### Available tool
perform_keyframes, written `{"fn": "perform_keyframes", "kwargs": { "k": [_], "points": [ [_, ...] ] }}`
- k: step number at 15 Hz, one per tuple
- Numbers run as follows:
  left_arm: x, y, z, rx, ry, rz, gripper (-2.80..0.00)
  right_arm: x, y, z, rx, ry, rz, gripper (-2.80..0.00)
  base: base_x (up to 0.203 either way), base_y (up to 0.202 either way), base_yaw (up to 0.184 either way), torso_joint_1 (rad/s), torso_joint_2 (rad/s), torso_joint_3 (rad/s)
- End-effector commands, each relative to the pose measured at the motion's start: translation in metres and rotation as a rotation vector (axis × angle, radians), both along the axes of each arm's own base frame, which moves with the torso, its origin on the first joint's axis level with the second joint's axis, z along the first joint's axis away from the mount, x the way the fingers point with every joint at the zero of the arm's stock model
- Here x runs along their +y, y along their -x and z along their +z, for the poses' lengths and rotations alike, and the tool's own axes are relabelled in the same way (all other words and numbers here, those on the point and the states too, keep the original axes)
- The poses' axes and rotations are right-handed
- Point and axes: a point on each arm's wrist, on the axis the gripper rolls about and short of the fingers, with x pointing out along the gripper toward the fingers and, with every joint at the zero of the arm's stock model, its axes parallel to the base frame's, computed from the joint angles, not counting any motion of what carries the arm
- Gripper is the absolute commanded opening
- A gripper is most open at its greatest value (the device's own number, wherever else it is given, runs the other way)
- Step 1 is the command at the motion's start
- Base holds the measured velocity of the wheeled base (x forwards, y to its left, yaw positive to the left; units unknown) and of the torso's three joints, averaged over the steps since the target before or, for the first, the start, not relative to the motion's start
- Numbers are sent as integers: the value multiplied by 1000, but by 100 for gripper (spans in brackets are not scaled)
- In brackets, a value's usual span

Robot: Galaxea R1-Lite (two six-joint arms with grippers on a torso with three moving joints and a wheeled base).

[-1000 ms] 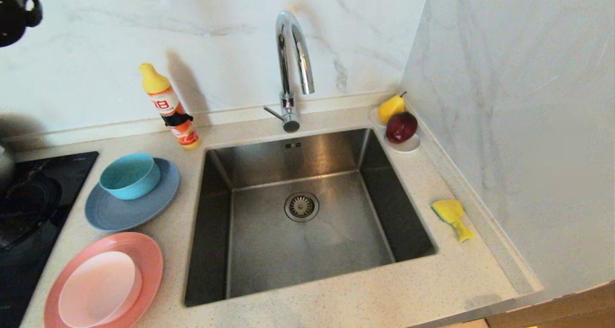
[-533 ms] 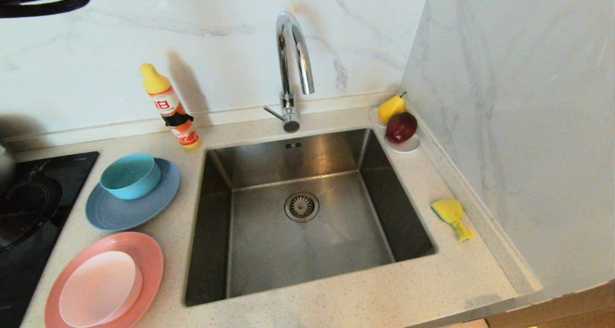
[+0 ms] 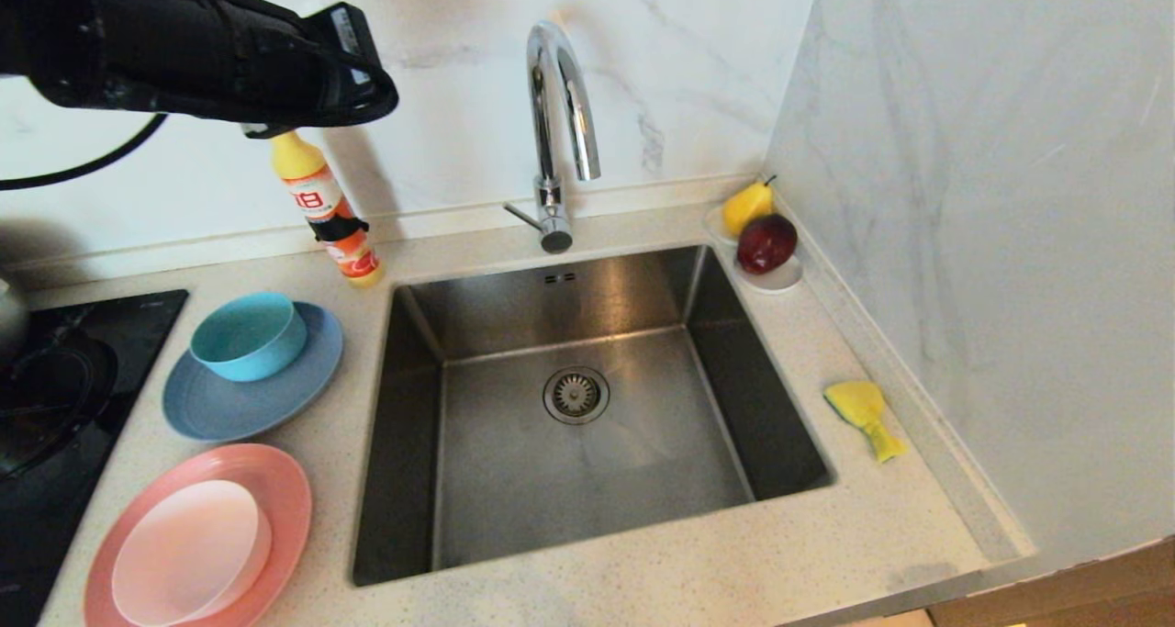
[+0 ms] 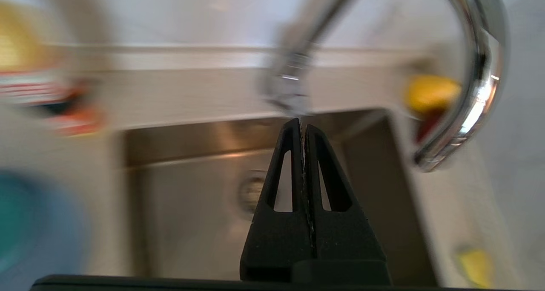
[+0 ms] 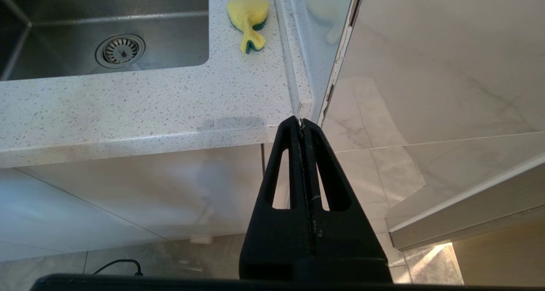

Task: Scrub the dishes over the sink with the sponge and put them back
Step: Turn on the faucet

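Sponge (image 3: 863,412) untouched right of sink (image 3: 441,480); dishes unscrubbed left of it. Left gripper (image 4: 302,122) clenched empty above sink; right gripper (image 5: 301,122) clenched empty, parked below.

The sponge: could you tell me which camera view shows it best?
The right wrist view: the sponge lies sharp and unobstructed on the counter, green underside visible. The head view shows it whole but farther off, right of the sink. The left wrist view gives only a yellow blur.

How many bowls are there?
2. The teal bowl sits on the grey-blue plate left of the sink; the pale pink bowl sits on the salmon-pink plate nearer the robot.
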Motion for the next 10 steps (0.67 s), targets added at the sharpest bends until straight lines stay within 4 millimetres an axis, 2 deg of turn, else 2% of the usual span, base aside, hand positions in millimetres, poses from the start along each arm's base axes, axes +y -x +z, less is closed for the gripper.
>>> {"fn": "perform_keyframes", "kwargs": {
  "k": [1,6,10],
  "points": [
    [-18,-42,-32,68,21,-146,-280,0,0,0,-2,0,1,-280,0,0,0,0,0,0],
    [-31,-92,-70,38,39,-163,-280,0,0,0,-2,0,1,-280,0,0,0,0,0,0],
    [-26,-114,-84,0,40,-139,-280,0,0,0,-2,0,1,-280,0,0,0,0,0,0]
  ]
}}
